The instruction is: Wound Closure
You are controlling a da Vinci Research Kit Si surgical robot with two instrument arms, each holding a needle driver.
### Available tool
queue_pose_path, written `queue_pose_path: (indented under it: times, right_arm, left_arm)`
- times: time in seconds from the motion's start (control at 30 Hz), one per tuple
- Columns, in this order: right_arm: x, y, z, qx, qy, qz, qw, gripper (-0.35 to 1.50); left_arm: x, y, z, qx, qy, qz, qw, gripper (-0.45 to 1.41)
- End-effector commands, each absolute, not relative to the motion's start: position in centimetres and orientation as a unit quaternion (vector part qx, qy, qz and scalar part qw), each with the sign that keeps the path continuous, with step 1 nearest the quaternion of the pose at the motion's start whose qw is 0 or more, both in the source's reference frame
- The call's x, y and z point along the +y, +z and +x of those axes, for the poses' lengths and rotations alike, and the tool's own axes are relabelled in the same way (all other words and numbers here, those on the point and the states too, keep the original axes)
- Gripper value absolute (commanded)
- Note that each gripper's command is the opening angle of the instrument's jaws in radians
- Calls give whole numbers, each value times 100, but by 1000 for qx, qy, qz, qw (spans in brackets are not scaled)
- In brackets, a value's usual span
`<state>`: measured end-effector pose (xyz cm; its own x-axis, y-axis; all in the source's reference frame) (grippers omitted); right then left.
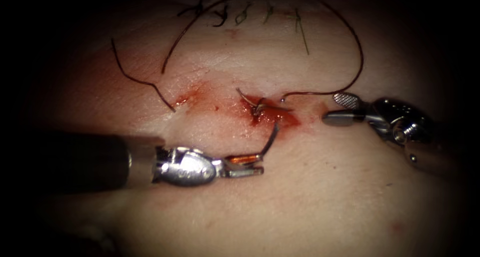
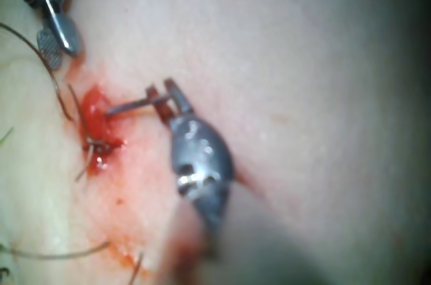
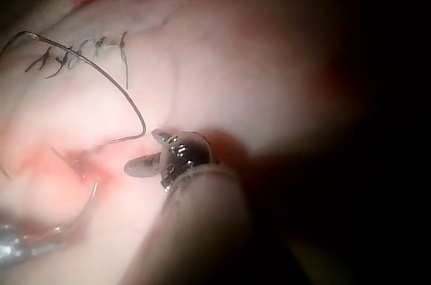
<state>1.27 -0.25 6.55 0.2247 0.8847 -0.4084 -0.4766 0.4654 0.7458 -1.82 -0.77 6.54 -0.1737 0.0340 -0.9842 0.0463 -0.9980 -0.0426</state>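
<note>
**Needle gripped by left tool, part-buried in the cut**

Endoscope view: left tool [image 1: 252,165] clamped on the needle [image 1: 270,137] near one end, the curve rising from the jaws into the red fluid [image 1: 272,114] at the cut [image 1: 260,107] in the tissue [image 1: 310,197]. Right tool [image 1: 337,109] with jaws apart, holding nothing, just right of the cut. Thread [image 1: 356,42] looping from beside the upper jaw, over toward old stitches [image 1: 240,14].

Left wrist view: left tool [image 2: 167,96] gripping the needle [image 2: 128,104], far end sunk in the cut [image 2: 94,130]; right tool [image 2: 57,39] beyond, gaping.

Right wrist view: right tool [image 3: 149,151] spread, empty; thread [image 3: 128,96] just past the jaws; needle [image 3: 84,207] curving up from the left tool [image 3: 20,244].
</note>
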Motion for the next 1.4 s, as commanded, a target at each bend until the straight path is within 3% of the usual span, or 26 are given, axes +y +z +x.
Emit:
queue_pose_path:
  times: [0.03, 0.4, 0.67, 1.4]
  right_arm:
    - [-25, 653, 135, 426, 455, 249, 741, 133]
    - [-74, 620, 145, 449, 418, 348, 709, 125]
    - [-87, 566, 177, 482, 418, 377, 671, 121]
    - [-65, 628, 207, 466, 463, 436, 615, 120]
  left_arm:
    - [-83, 652, -182, 37, -763, 645, 4, -45]
    - [-82, 585, -160, 23, -766, 643, 10, -45]
    - [-51, 564, -181, -7, -768, 641, 11, -45]
    - [-66, 598, -195, -28, -774, 632, 21, -45]
